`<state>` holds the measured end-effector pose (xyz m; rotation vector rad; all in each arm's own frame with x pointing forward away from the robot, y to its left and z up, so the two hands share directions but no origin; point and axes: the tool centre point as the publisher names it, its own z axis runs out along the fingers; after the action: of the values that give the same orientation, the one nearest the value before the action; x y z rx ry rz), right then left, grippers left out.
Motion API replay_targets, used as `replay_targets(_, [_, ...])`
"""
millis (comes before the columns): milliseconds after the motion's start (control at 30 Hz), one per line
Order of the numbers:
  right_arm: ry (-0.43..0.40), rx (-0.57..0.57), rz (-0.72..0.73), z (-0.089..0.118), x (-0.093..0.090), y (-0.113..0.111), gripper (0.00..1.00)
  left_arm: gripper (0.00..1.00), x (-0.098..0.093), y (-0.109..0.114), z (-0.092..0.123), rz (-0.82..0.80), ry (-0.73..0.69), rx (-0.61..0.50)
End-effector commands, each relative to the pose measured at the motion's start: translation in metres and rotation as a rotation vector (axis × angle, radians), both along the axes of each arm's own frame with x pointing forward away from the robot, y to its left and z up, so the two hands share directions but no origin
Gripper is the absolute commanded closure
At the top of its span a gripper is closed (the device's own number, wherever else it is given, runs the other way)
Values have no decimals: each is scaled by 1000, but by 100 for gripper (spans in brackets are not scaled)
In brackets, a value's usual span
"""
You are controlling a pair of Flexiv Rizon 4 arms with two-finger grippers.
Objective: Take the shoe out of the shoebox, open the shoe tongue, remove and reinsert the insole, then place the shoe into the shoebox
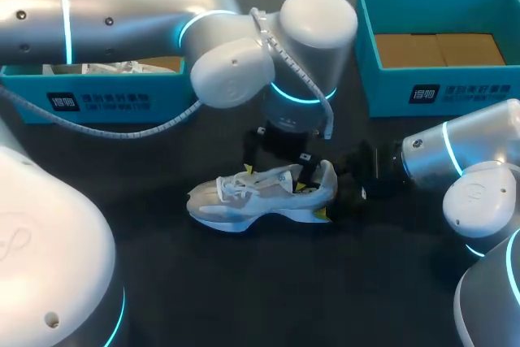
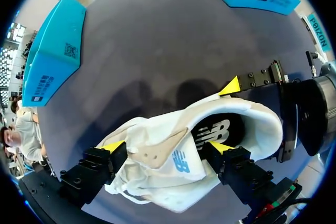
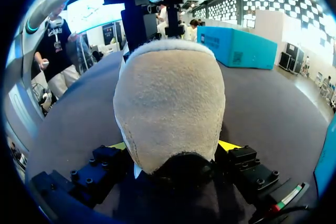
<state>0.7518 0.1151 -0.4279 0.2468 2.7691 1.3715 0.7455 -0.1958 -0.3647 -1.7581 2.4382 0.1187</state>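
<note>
A white and grey shoe [image 1: 244, 197] stands upright on the dark table, toe pointing left. My left gripper [image 1: 276, 178] hangs over it from above and is open. In the left wrist view, the left gripper [image 2: 167, 146] straddles the tongue [image 2: 157, 153]. One finger is at the laces and the other is in the shoe's mouth, over the dark insole [image 2: 218, 129]. My right gripper [image 1: 329, 193] comes in from the right and is shut on the heel. The suede heel [image 3: 170, 103] fills the gap between the right gripper's [image 3: 173, 145] yellow tips. One right fingertip [image 2: 229, 86] shows against the collar.
A teal shoebox [image 1: 106, 99] with white paper inside stands at the back left, partly behind my left arm. A second teal box [image 1: 439, 91] with a brown cardboard floor stands at the back right. Bare dark table lies in front of the shoe.
</note>
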Motion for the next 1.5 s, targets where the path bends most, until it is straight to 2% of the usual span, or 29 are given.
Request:
replay_targets(33, [0,-3,-1,-4,-2,4,100,0,-2,0,-3,9,-3,18])
replay_targets(433, [0,-3,-1,-4,-2,4,100,0,-10,29,1,107,-9,24])
replay_targets(833, [0,-3,-1,-4,-2,4,100,0,-12,53,18,179,-37,-12])
replay_targets(1233, [0,-3,-1,-4,-2,4,100,0,-11,57,38,204,-61,-68])
replay_targets(1300, [0,-3,-1,-4,-2,4,100,13,-12,57,43,206,-67,-77])
replay_targets(1367, [0,-3,-1,-4,-2,4,100,50,-12,55,46,204,-68,-93])
replay_targets(1500, [0,-3,-1,-4,-2,4,100,71,-13,51,49,194,-62,-120])
